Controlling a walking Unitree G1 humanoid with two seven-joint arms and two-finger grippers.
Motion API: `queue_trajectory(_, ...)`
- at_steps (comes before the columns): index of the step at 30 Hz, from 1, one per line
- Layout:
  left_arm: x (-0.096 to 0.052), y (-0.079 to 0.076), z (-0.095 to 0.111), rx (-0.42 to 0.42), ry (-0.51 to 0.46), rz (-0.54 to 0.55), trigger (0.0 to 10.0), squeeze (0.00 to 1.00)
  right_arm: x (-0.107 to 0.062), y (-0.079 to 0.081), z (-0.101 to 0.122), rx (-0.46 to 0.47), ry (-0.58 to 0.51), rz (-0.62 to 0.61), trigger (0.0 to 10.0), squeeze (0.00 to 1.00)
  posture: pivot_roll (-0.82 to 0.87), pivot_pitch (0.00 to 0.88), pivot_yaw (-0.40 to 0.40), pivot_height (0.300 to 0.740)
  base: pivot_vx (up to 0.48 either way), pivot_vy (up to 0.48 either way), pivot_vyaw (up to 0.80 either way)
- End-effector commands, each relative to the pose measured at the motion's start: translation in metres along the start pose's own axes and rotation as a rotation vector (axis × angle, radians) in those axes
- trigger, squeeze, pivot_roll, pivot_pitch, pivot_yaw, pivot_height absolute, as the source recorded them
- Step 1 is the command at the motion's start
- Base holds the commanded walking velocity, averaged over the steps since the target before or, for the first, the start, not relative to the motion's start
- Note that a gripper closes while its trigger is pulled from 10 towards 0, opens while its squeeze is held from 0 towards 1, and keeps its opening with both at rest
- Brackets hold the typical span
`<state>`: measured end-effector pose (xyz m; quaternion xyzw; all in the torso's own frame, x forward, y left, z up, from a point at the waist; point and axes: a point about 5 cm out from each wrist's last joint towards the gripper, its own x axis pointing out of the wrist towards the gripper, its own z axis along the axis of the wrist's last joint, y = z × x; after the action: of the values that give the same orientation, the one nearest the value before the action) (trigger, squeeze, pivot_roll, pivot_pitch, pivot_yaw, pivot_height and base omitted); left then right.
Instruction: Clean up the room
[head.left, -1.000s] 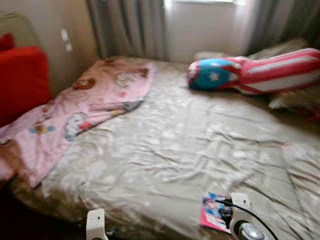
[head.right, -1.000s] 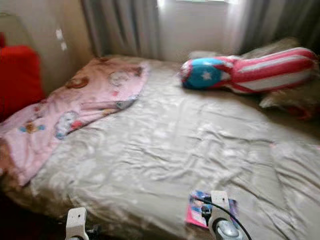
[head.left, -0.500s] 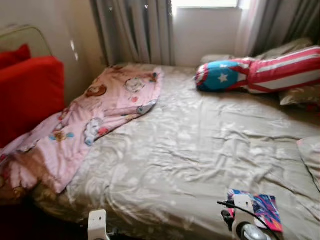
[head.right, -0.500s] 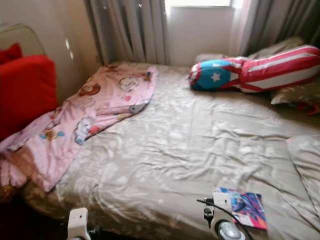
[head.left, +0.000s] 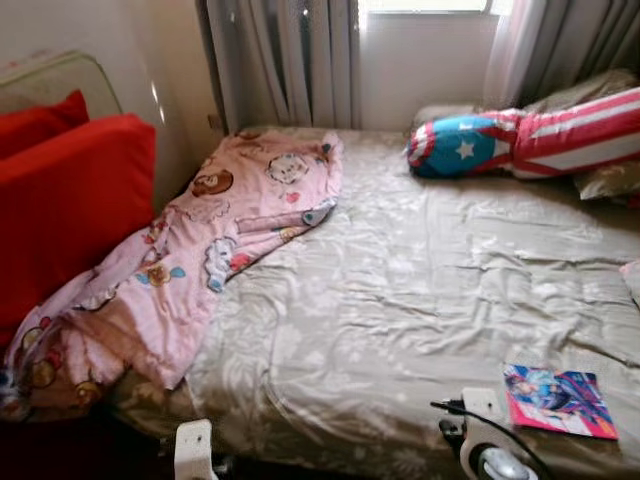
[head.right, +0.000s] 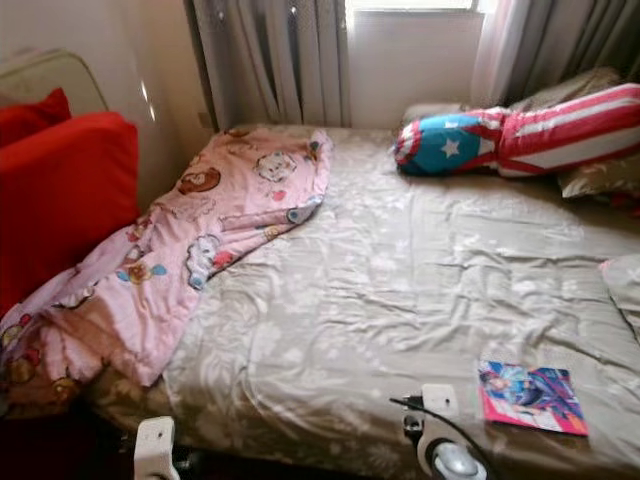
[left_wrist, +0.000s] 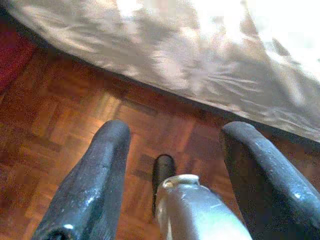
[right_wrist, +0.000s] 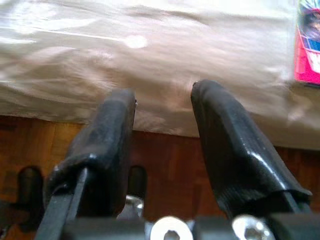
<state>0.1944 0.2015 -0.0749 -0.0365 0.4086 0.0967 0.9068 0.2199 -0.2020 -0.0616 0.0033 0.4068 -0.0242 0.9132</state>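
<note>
A wide bed with a wrinkled beige sheet (head.left: 420, 290) lies before me. A pink cartoon-print blanket (head.left: 210, 250) lies crumpled over its left side and hangs off the near left corner. A bright pink and blue book (head.left: 558, 400) lies flat near the bed's front right edge. My right gripper (right_wrist: 164, 92) hangs open just above the bed's edge, with the book (right_wrist: 307, 45) off to one side of it. My left gripper (left_wrist: 175, 132) is open over the wooden floor (left_wrist: 60, 110), holding nothing.
Red cushions (head.left: 70, 200) stand against the wall on the left of the bed. A long pillow with a blue star end and red-white stripes (head.left: 520, 145) lies at the far right, with other pillows behind it. Grey curtains (head.left: 285, 60) hang at the window beyond.
The camera has swung left and the picture has sharpened: the bed, pillow and book sit further right in view and more of the red cushions shows. Both arms hang as before.
</note>
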Motion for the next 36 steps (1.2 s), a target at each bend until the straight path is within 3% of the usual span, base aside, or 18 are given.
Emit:
queue_trajectory(1,-0.0013,0.006,-0.0059,0.001,0.026,0.02,10.0,0.0,0.0016,0.0078,0.0042,0.002,-0.008,0.019,10.0,0.0,-0.05,0.0,0.0,0.74,0.0,0.465,0.0)
queue_trajectory(29,-0.0012,0.0061,-0.0056,0.0,0.026,0.024,10.0,0.0,0.0018,0.008,0.0049,-0.004,-0.007,0.022,10.0,0.0,-0.05,0.0,0.001,0.74,0.0,0.44,0.0)
queue_trajectory(36,-0.0012,0.006,-0.0051,0.006,0.022,0.023,10.0,0.0,0.0018,0.0078,0.0049,-0.005,-0.007,0.023,10.0,0.0,-0.05,0.0,0.001,0.74,0.0,0.0,0.0)
